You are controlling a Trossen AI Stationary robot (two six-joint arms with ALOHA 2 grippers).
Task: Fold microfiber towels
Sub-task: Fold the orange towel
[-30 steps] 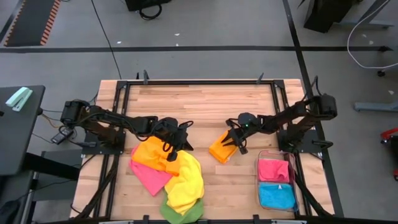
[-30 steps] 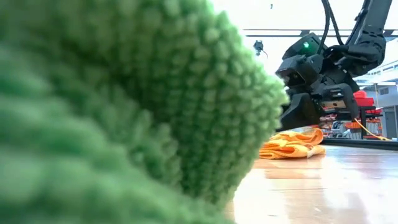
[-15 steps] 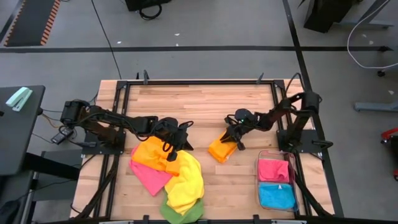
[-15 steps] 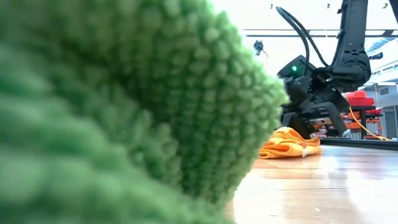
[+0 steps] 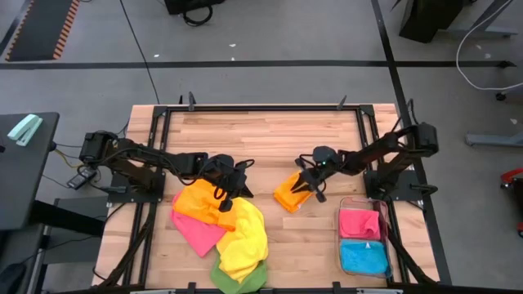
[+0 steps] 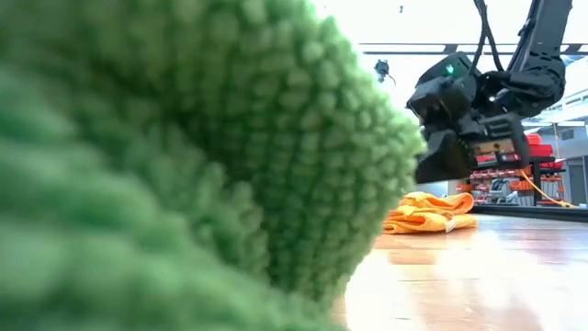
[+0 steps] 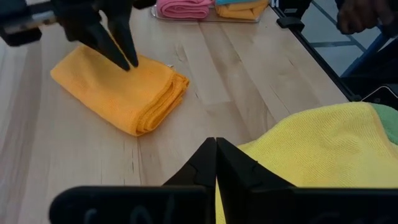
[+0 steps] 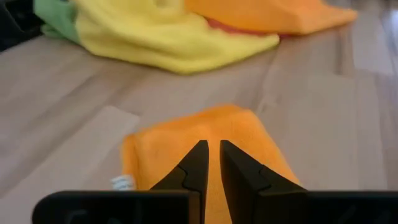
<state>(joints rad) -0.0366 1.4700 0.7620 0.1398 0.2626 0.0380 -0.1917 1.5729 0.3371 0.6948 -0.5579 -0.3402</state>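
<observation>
I count eight towels in all. Four sit in a loose heap on my left half of the surface (image 5: 261,135): an orange towel (image 5: 200,204) on top, a pink towel (image 5: 196,233) under it, a yellow towel (image 5: 243,237) spilling toward the near edge and a green towel (image 5: 239,280) at the very edge, so close to the low camera that it fills most of that view. One folded orange towel (image 5: 290,194) lies alone near the middle of the surface, its layered edge showing in the left wrist view. Three more, a folded pink towel (image 5: 359,223) beside a folded blue towel (image 5: 364,257) on top of an orange one, lie in the one clear bin (image 5: 339,237) on my right.

My left hand (image 5: 230,194) rests at the heap, over the orange towel beside the yellow one, its fingers pressed fully together; I cannot tell whether any cloth is caught between them. My right hand (image 5: 308,187) hangs over the folded orange towel, and in the low view it is raised clear above it. Its fingers (image 8: 198,163) stand nearly closed with a thin gap, nothing between them.

A small white tag (image 8: 122,182) shows at one edge of the folded orange towel; I cannot read any writing on it.
</observation>
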